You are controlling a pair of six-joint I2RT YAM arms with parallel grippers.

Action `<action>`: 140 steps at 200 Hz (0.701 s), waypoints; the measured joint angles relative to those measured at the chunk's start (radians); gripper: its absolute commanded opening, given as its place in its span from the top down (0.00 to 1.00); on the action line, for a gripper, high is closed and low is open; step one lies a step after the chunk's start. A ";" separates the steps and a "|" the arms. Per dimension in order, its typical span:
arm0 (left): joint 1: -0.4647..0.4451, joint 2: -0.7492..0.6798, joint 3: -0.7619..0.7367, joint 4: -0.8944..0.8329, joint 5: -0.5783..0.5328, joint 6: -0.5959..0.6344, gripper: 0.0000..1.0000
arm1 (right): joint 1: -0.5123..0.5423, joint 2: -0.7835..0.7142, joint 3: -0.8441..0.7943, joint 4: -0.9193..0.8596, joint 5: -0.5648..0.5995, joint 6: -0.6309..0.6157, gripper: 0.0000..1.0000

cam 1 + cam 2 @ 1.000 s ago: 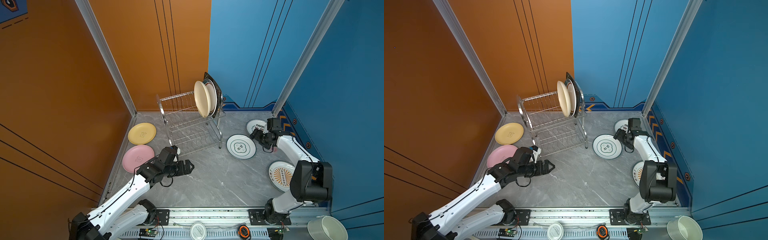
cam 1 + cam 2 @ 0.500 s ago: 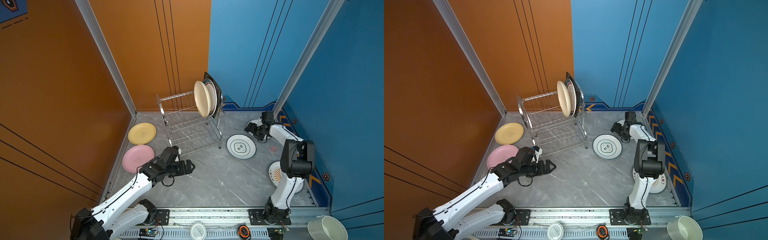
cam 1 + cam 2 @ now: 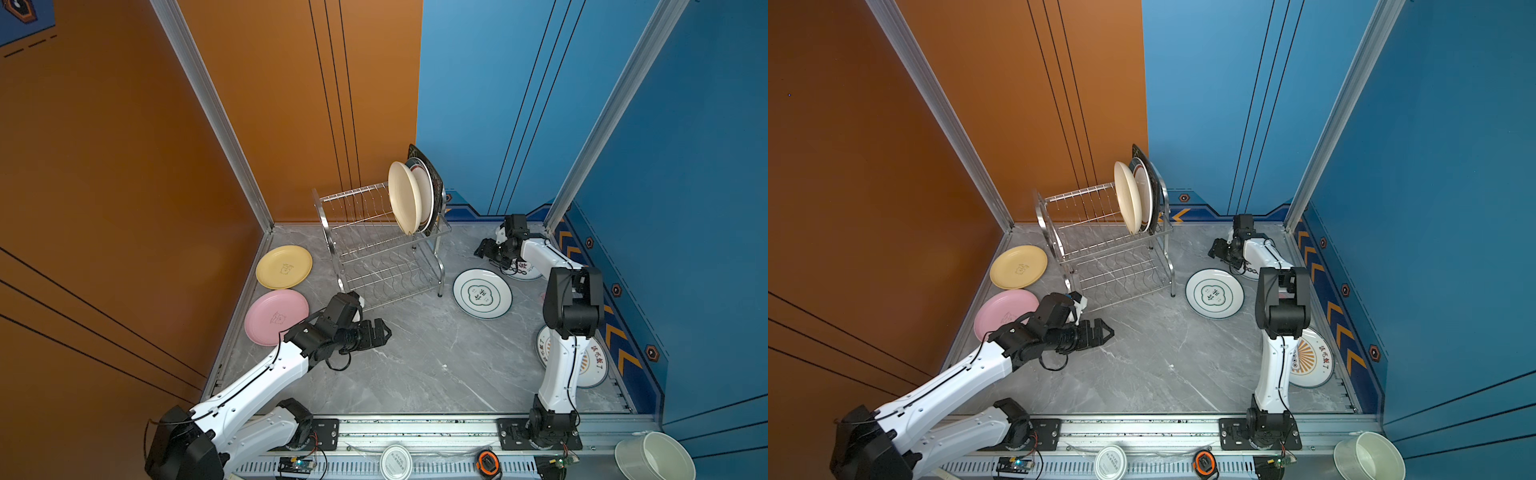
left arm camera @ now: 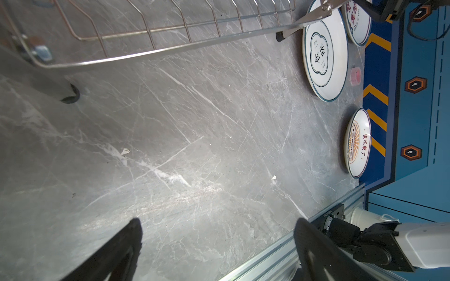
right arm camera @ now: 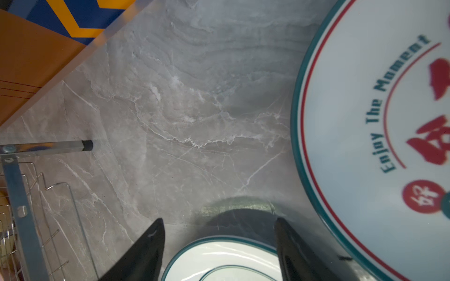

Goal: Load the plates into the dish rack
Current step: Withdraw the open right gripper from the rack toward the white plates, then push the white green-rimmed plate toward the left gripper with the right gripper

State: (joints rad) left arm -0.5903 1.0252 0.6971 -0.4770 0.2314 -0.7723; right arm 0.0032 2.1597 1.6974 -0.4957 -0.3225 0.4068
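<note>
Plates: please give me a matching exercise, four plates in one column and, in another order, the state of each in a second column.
Column 1:
1 yellow plate
2 pink plate
3 beige plate
4 sunburst plate

Column 2:
a on edge in the upper tier of the dish rack
b flat, partly hidden by the right arm
c flat, wholly uncovered
d flat, edge covered by the left arm

Pairs: 1-c, 2-d, 3-a, 4-b.

"Enjoy The Moment", green lettering, on green-rimmed white plate [image 5: 353, 146]; red characters, possibly 该吃饭了, on sunburst plate [image 4: 357, 143]
</note>
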 measured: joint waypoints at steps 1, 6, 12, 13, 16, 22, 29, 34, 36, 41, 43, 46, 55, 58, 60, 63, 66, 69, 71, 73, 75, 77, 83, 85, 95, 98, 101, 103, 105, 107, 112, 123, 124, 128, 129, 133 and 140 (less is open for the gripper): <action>0.000 0.000 0.000 0.000 0.000 0.000 0.02 | 0.000 0.002 0.002 -0.002 0.000 0.000 0.28; 0.000 0.000 0.000 0.000 0.000 -0.002 0.02 | 0.003 0.016 0.013 -0.007 0.000 -0.005 0.28; 0.000 0.000 0.000 0.000 0.000 -0.003 0.02 | 0.006 0.031 0.027 -0.015 0.000 -0.010 0.28; 0.000 0.000 0.000 0.000 0.000 -0.003 0.02 | 0.006 0.034 0.031 -0.018 0.000 -0.011 0.28; 0.000 0.000 0.000 0.001 0.000 -0.003 0.02 | 0.008 0.042 0.037 -0.021 0.001 -0.013 0.28; 0.000 0.000 0.000 0.002 0.000 -0.004 0.02 | 0.010 0.052 0.048 -0.027 0.001 -0.016 0.28; 0.000 0.000 0.000 0.003 0.000 -0.004 0.02 | 0.012 0.067 0.065 -0.041 0.001 -0.021 0.28; 0.000 0.000 0.000 0.003 0.000 -0.004 0.02 | 0.014 0.077 0.079 -0.050 0.001 -0.025 0.28; 0.000 0.000 0.000 0.003 0.000 -0.004 0.02 | 0.014 0.082 0.085 -0.053 0.001 -0.027 0.27; 0.000 0.000 0.000 0.003 0.000 -0.004 0.02 | 0.016 0.090 0.097 -0.059 0.002 -0.031 0.27; 0.000 0.000 0.000 0.003 0.000 -0.004 0.02 | 0.017 0.095 0.103 -0.062 0.002 -0.032 0.27; 0.000 0.000 0.000 0.003 0.000 -0.004 0.02 | 0.017 0.100 0.113 -0.068 0.003 -0.036 0.27; 0.000 0.001 0.000 0.003 0.000 -0.004 0.02 | 0.019 0.116 0.142 -0.087 0.005 -0.044 0.26; 0.000 0.002 0.000 0.003 0.000 -0.004 0.02 | 0.020 0.122 0.150 -0.092 0.005 -0.046 0.26; 0.000 0.002 0.000 0.003 0.000 -0.004 0.02 | 0.021 0.125 0.157 -0.097 0.005 -0.049 0.26; 0.000 0.003 0.000 0.003 0.000 -0.004 0.02 | 0.021 0.129 0.165 -0.103 0.005 -0.051 0.25; 0.000 0.004 0.000 0.003 0.000 -0.004 0.02 | 0.022 0.132 0.173 -0.107 0.005 -0.053 0.25; 0.000 0.005 0.000 0.003 0.000 -0.004 0.02 | 0.023 0.136 0.180 -0.113 0.005 -0.056 0.25; 0.000 0.007 0.000 0.003 0.000 -0.004 0.02 | 0.023 0.138 0.187 -0.117 0.005 -0.057 0.25; 0.000 0.008 0.000 0.003 0.000 -0.004 0.02 | 0.024 0.142 0.193 -0.123 0.005 -0.061 0.24; 0.000 0.010 0.000 0.003 0.000 -0.004 0.02 | 0.024 0.143 0.197 -0.126 0.005 -0.063 0.24; 0.000 0.011 0.001 0.003 0.000 -0.004 0.02 | 0.024 0.146 0.203 -0.131 0.005 -0.064 0.24; 0.000 0.017 0.002 0.003 0.000 -0.004 0.02 | 0.025 0.154 0.220 -0.144 0.005 -0.070 0.24; 0.000 0.019 0.003 0.003 0.000 -0.003 0.02 | 0.026 0.157 0.228 -0.151 0.005 -0.071 0.23; 0.000 0.031 0.007 0.003 0.000 -0.003 0.02 | 0.029 0.171 0.256 -0.172 0.008 -0.082 0.23; 0.000 0.035 0.009 0.003 0.000 -0.003 0.02 | 0.030 0.175 0.264 -0.180 0.009 -0.085 0.23; 0.000 0.038 0.011 0.003 0.000 -0.003 0.02 | 0.031 0.180 0.274 -0.188 0.009 -0.090 0.22; 0.000 0.040 0.013 0.003 0.000 -0.003 0.02 | 0.031 0.182 0.277 -0.193 0.009 -0.091 0.22; 0.000 0.043 0.014 0.003 0.000 -0.003 0.02 | 0.032 0.185 0.282 -0.198 0.010 -0.094 0.22; 0.000 0.045 0.016 0.003 0.000 -0.003 0.02 | 0.033 0.188 0.287 -0.204 0.010 -0.097 0.22; 0.000 0.051 0.021 0.003 0.000 -0.003 0.02 | 0.035 0.193 0.297 -0.216 0.011 -0.100 0.21; 0.000 0.060 0.031 0.003 0.000 -0.002 0.02 | 0.039 0.204 0.313 -0.246 0.012 -0.114 0.20; 0.000 0.060 0.031 0.003 0.000 -0.002 0.02 | 0.040 0.205 0.315 -0.248 0.012 -0.116 0.20; 0.000 0.063 0.035 0.003 0.001 -0.002 0.02 | 0.042 0.207 0.317 -0.255 0.012 -0.120 0.20; 0.000 0.063 0.036 0.004 0.001 -0.002 0.02 | 0.042 0.208 0.318 -0.259 0.012 -0.122 0.20; 0.000 0.066 0.039 0.004 0.001 -0.001 0.02 | 0.044 0.209 0.320 -0.269 0.012 -0.125 0.20; 0.000 0.070 0.044 0.004 0.001 0.001 0.02 | 0.046 0.212 0.322 -0.285 0.012 -0.132 0.20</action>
State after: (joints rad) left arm -0.5903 1.0950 0.7414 -0.4732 0.2321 -0.7712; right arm 0.0494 2.3718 2.0193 -0.7803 -0.3103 0.2749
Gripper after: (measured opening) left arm 0.982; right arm 0.794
